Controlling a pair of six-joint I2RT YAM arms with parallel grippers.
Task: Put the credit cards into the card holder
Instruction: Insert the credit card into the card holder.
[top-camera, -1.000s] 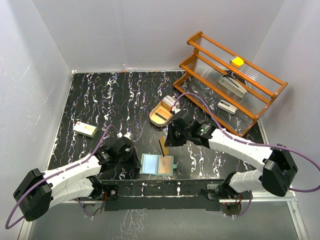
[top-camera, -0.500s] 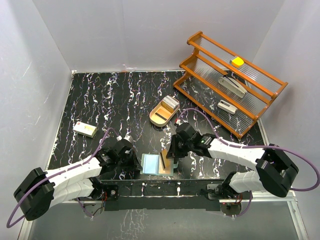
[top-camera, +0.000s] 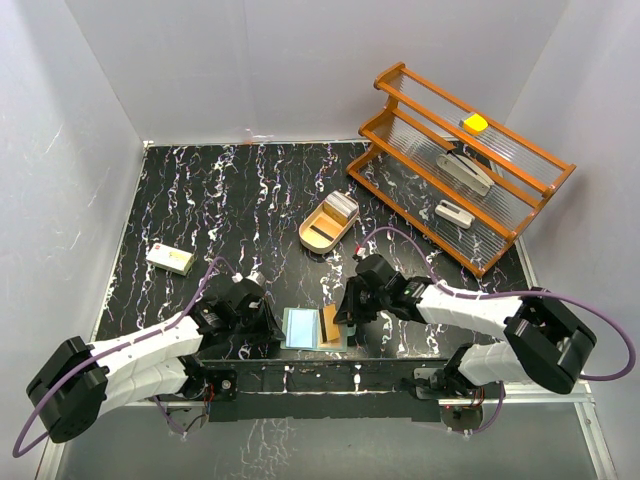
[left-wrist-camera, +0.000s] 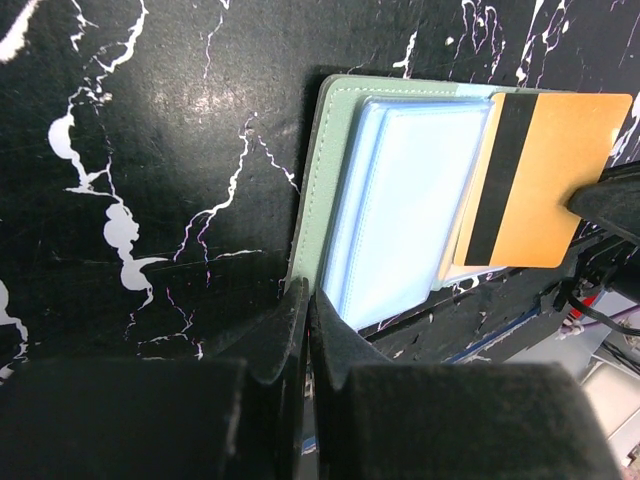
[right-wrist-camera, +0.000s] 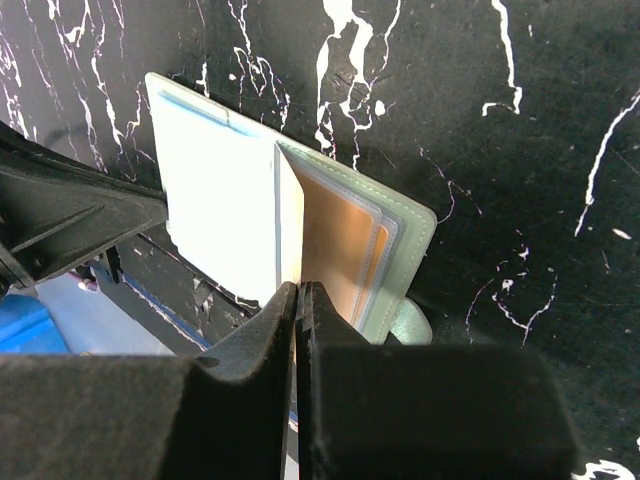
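The left gripper (top-camera: 266, 318) is sitting at 9 o'clock of the card holder (top-camera: 298, 328). Its two fingers are squeezing tight on the holder's green edge and pinning it down. The holder is lying open and flat at the 6 o'clock side of the table (top-camera: 200, 200), showing its pale blue pockets (left-wrist-camera: 400, 210).

At 3 o'clock of the holder, the right gripper (top-camera: 346, 310) is pinching one orange card (top-camera: 329, 324) by its edge. The card is leaning over the right half of the holder. Its black stripe is showing in the left wrist view. It is not looking tucked in yet.

So the step in hand is sliding this card into a pocket. Next, the right gripper is going to need to line the card's edge up with a pocket slot, push it in gently, then let go.

More credit cards (top-camera: 343, 207) are waiting in the wooden tray (top-camera: 315, 238), at 12 o'clock of the holder.
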